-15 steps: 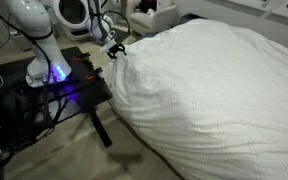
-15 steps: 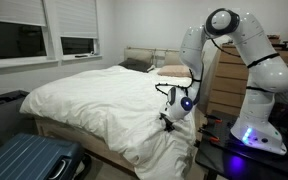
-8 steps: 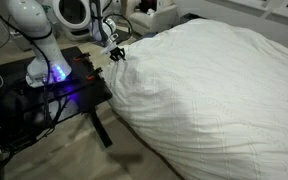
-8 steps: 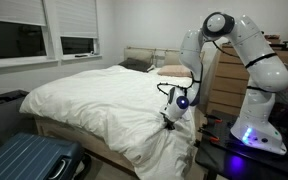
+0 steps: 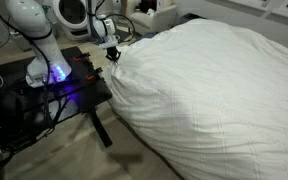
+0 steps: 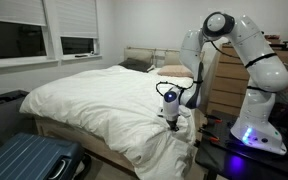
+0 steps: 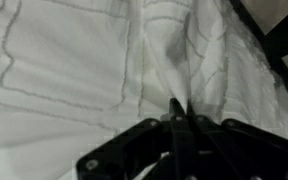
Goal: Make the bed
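The bed (image 6: 84, 100) fills a large part of both exterior views. Its puffy white duvet (image 5: 214, 90) is heaped across it and spills over the edge beside the black surface (image 5: 89, 90) with the blue glow. Only the wrist view shows the grip up close: the fingers (image 7: 162, 128) are pressed together on a bunched fold of duvet, with quilted stitching running away from them. An exterior view places that pinch at the duvet's edge near the white arm (image 5: 26, 22). An exterior view alone shows pillows (image 6: 169, 71) at the headboard, a window (image 6: 79, 45) and a blue suitcase (image 6: 29, 160) on the floor.
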`<state>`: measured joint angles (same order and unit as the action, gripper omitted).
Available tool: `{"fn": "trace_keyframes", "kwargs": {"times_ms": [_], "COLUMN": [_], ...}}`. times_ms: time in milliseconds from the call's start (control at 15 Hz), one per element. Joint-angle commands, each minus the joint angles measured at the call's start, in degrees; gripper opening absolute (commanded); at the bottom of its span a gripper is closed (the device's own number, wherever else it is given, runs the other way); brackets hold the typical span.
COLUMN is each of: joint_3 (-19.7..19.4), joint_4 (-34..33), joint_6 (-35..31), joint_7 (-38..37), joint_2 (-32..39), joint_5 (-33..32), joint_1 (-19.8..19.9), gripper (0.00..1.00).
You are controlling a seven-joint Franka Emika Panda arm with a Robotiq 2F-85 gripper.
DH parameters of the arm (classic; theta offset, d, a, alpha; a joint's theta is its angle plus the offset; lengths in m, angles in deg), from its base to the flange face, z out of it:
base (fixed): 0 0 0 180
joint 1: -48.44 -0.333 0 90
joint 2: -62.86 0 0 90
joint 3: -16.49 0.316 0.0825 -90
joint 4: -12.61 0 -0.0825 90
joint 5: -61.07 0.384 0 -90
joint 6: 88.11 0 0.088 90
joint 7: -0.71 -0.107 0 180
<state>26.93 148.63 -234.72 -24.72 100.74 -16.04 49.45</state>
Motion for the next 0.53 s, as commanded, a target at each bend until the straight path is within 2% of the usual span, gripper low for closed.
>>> {"fn": "trace_keyframes", "kwargs": {"times_ms": [0,267,333,467], "joint_3": [6.17,12.36,9.05,9.44], "joint_4": [2.87,1.81,1.91,2.26], "joint_6": [2.08,8.58,7.98,9.97], "joint_7": [16.11,33.87,38.68,46.13], "joint_2": [-1.9,-4.73,-6.53,-9.09], "joint_5": [13.02,28.04,33.66,41.15], "joint_1": [4.7,9.47,5.52,5.38], "gripper": [0.01,0.01,0.01,0.01]}}
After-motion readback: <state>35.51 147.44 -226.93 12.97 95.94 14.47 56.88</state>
